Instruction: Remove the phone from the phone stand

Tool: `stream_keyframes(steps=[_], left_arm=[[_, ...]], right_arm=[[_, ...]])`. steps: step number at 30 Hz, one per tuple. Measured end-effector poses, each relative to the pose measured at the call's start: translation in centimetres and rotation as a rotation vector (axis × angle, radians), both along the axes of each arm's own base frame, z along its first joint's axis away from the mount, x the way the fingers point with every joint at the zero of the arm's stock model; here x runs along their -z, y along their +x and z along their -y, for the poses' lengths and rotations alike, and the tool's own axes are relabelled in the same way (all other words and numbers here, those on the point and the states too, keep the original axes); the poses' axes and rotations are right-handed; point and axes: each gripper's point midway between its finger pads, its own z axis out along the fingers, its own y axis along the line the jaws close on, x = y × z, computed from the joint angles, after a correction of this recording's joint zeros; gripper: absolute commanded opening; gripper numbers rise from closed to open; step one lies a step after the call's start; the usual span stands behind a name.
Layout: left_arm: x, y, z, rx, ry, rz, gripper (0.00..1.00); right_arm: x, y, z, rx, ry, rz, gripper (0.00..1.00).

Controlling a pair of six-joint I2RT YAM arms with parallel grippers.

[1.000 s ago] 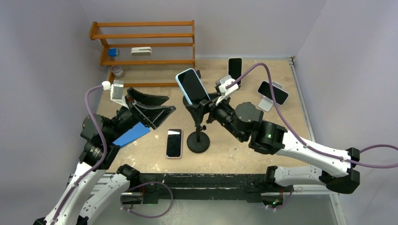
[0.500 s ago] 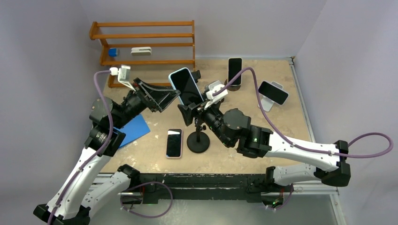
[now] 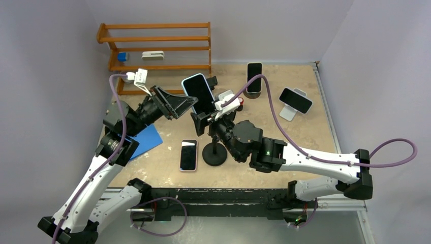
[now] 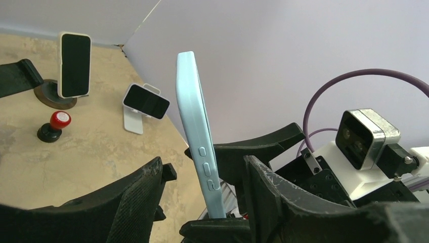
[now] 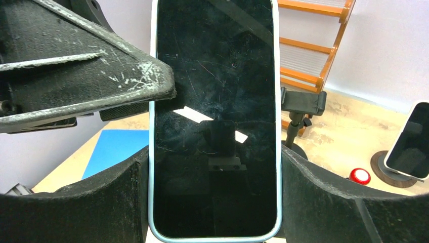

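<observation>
Just above the phone stand [image 3: 215, 153], the blue-cased phone [image 3: 198, 93] stands upright, clamped by its long edges in your right gripper [image 5: 215, 167]. Your left gripper [image 4: 202, 164] straddles it, spread wide. Close squarely on the flat faces before the right lets go.

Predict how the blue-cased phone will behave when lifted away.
Likely rigid: the phone shows a straight edge. Its glossy screen looks slippery, perhaps fragile. The stand, thin pole on small round base, may tip.
</observation>
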Motion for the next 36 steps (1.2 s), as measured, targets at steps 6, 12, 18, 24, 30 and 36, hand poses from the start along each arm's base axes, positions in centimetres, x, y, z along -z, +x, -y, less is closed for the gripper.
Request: stream_keyframes(steps=[6, 12, 18, 24, 30, 36], left_arm=[[0.3, 0.0, 0.4, 0.025, -0.005, -0.028, 0.48], [0.4, -0.2, 0.6, 0.042, -0.011, -0.04, 0.4], [0.4, -0.4, 0.8, 0.06, -0.012, -0.045, 0.38], [0.5, -0.5, 0.9, 0.07, -0.01, -0.048, 0.35], [0.6, -0.4, 1.0, 0.075, -0.008, -0.052, 0.25], [0.8, -0.5, 1.1, 0.081, -0.013, -0.06, 0.08]], right_arm=[[0.0, -0.2, -0.3, -0.003, -0.004, 0.005, 0.0], [0.1, -0.3, -0.4, -0.007, -0.007, 0.007, 0.0], [-0.1, -0.3, -0.4, -0.006, -0.002, 0.008, 0.0], [-0.3, -0.3, -0.5, -0.003, 0.003, 0.009, 0.0], [-0.1, -0.3, -0.8, -0.004, -0.006, 0.008, 0.0], [0.2, -0.2, -0.8, -0.002, -0.02, 0.008, 0.0]])
